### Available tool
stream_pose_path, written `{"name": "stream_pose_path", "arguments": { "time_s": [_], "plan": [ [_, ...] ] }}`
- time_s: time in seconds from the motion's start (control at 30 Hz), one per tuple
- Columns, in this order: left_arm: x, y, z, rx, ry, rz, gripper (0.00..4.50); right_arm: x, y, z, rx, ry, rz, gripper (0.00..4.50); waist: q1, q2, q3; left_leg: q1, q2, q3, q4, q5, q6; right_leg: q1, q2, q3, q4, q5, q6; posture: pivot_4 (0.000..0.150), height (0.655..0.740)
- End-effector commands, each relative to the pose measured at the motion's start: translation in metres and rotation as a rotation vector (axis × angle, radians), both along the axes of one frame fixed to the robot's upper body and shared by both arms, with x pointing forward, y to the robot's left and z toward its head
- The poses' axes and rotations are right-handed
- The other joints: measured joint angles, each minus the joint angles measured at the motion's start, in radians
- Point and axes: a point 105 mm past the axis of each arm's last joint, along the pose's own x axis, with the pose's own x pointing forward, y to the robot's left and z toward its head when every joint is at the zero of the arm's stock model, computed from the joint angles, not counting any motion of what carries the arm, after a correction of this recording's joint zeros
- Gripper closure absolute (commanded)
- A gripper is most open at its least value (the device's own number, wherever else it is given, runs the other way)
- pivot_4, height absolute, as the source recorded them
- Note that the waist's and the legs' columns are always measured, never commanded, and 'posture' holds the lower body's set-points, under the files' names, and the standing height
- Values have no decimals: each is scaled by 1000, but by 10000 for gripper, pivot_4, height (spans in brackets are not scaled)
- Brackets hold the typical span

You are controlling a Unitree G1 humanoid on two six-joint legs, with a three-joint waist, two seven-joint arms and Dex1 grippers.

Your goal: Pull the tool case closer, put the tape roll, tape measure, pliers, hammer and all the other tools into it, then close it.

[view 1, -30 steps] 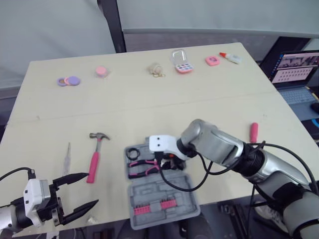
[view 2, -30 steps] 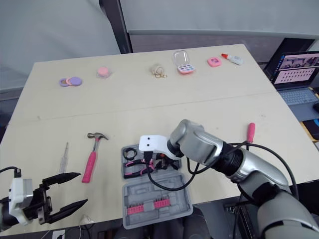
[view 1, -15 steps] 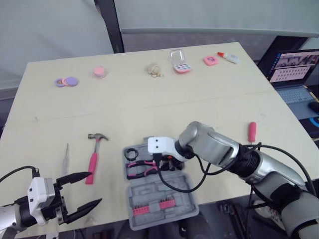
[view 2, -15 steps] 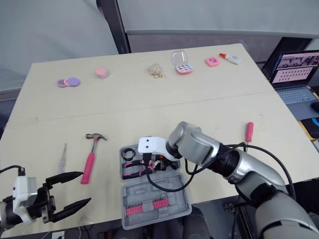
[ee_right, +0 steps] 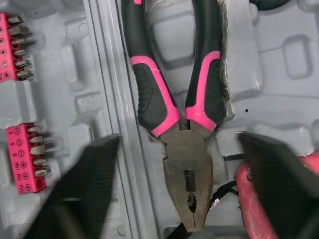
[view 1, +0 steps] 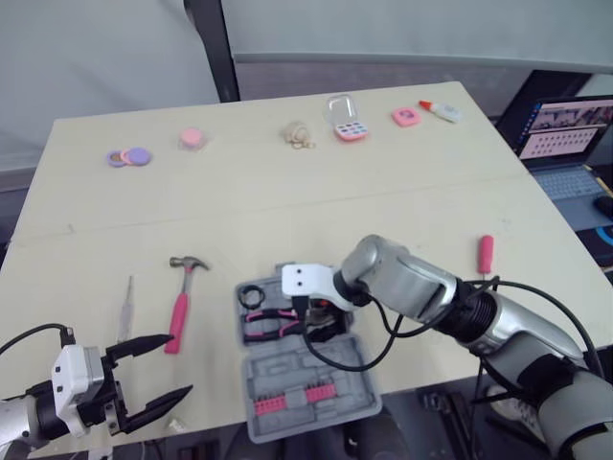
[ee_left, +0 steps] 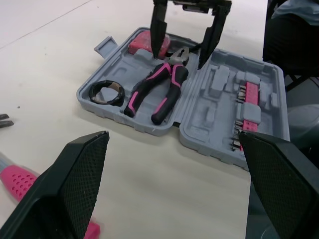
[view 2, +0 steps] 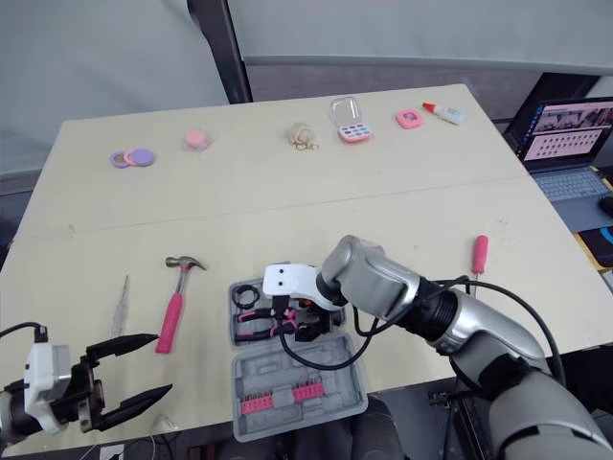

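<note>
Slightly lower than a second ago, the right gripper (ee_left: 182, 54) hangs with its fingers apart over the tool case (view 1: 306, 369), which lies open at the near edge of the table (view 1: 287, 192). Pliers (ee_right: 172, 107), tape roll (ee_left: 106, 92) and tape measure (ee_left: 144, 42) lie inside. Lifting straight up should keep the fingers from nudging the pliers. The left wrist view shows the fingers straddling the pliers' head. The head views add the hammer (view 1: 180, 297), not yet packed, and the left gripper (view 1: 178, 364), spread and empty.

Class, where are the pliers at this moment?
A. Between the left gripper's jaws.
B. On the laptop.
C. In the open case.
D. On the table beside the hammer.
C: the pliers lie in a moulded recess of the open case, with the hammer out on the table.
</note>
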Motion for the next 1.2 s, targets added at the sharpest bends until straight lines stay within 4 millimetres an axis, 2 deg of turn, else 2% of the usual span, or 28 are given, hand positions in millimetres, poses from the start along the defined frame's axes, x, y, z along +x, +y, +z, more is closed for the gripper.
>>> {"name": "stream_pose_path", "arguments": {
  "time_s": [0.03, 0.17, 0.27, 0.3, 0.37, 0.5, 0.6, 0.87, 1.2],
  "plan": [
    [-3, 4, -3, 1, -14, -8, 0, 1, 2, 22, 73, -28, 2, 887, 0, 0, 0, 0, 0, 0, 0, 0, 0, 0, 0, 0, 0, 0, 0, 1500, 7400],
    [-4, 7, -6, 4, -17, -10, 0, 1, -1, 32, 165, -13, -37, 887, 3, -1, 0, 0, 0, 0, 1, 0, 0, 0, 0, 0, 0, 0, 0, 1500, 7400],
    [-5, 9, -8, 4, -17, -12, 0, 2, -7, 33, 256, -8, -55, 887, 6, -2, -1, 0, 0, 0, 1, 0, 0, 1, 0, 0, 1, 0, 0, 1500, 7400],
    [-5, 9, -8, 3, -17, -13, 0, 2, -9, 32, 294, 6, -71, 3254, 7, -2, -1, 0, 0, 0, 1, 0, 0, 1, 0, 0, 1, 0, 0, 1500, 7400],
    [-5, 10, -8, 3, -17, -14, 0, 2, -12, 30, 355, 10, -95, 8551, 7, -3, -2, 0, 0, 0, 2, 0, 0, 1, 0, 0, 1, 0, 0, 1500, 7400],
    [-4, 10, -10, 3, -20, -18, 0, -1, -17, 20, 442, 24, -114, 28947, 6, -3, -2, 0, 0, 1, 2, 0, 0, 1, 0, -1, 1, 0, 0, 1500, 7400],
    [-3, 10, -10, 2, -22, -27, 0, -6, -10, 22, 602, 31, -100, 44240, 6, -3, -2, 1, 0, 1, 2, 0, 0, 1, 0, -1, 2, 0, 0, 1500, 7400],
    [2, 9, -10, 7, -27, -46, 0, -16, -14, 0, 643, 112, -105, 44743, 8, -4, -2, 1, 0, 1, 2, 0, 0, 1, 0, -1, 2, 0, 0, 1500, 7400],
    [6, 6, -5, 13, -26, -55, 0, -10, -6, -13, 681, 101, -112, 44743, 5, -4, -2, 1, 0, 1, 2, 0, 0, 1, 0, -1, 2, 0, 0, 1500, 7400]
  ]
}}
